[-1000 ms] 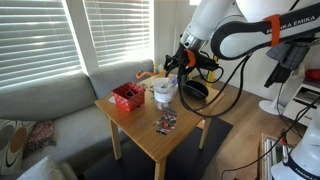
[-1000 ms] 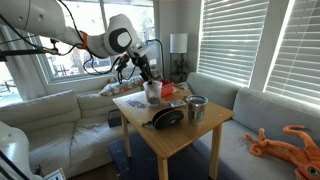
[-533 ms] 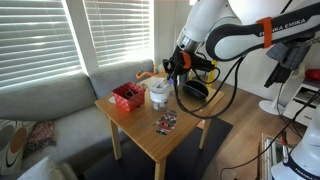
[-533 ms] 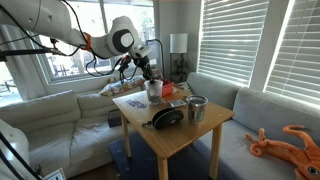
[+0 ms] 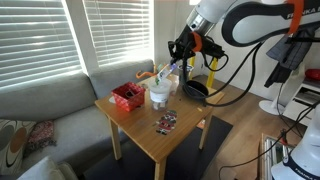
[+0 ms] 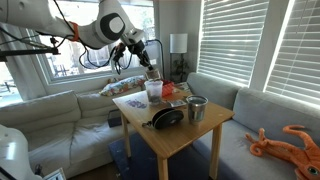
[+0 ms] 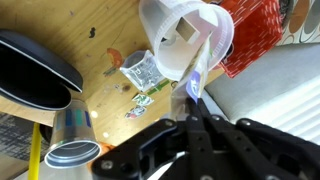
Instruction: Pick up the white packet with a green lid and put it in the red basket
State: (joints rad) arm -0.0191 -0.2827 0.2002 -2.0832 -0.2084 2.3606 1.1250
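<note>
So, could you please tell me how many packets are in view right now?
2. The white packet with a green lid hangs from the gripper above the white tub; the dark multicoloured packet lies flat on the table. The red basket could hide more.

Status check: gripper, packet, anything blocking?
Copy: gripper shut on white packet, held above white tub. Beside tub, red basket not yet reached. Nothing seen blocking.

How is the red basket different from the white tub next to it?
The red basket is rectangular, while the white tub is round. The basket's sides are closely woven, and the tub's wall is solid. One is bright red, the other white. Both sit open-topped on the wooden table.
</note>
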